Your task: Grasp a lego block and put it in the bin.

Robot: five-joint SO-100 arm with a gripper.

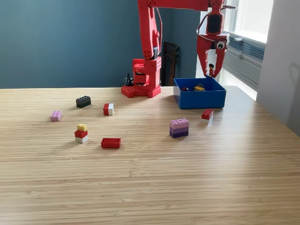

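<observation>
The wooden table (150,187) is the biggest thing here, and it fills most of the exterior view. The red robot arm (149,42) stands at the back of the table on a red base (140,90), and it reaches over toward the exterior view's right. The blue bin (200,99) sits on the table just to the right of the base, and a few small pieces, one yellow, lie inside it. The gripper (210,71) hangs straight down above the back of the bin. Its two red fingers are close together at the tips, and a tiny red and dark piece (211,69) sits between them, so the claw looks like it is holding that small piece. Blocks lie spread over the table. A purple and pink stack (179,127) is in front of the bin. A flat red block (111,143) lies nearer the front. A little tower of yellow, red and white (81,133) stands to its left. A black block (83,101) and a red and white block (108,109) lie farther back. A pink block (56,116) is far on the left. A small red and white block (207,114) lies just beside the bin's front corner.
</observation>
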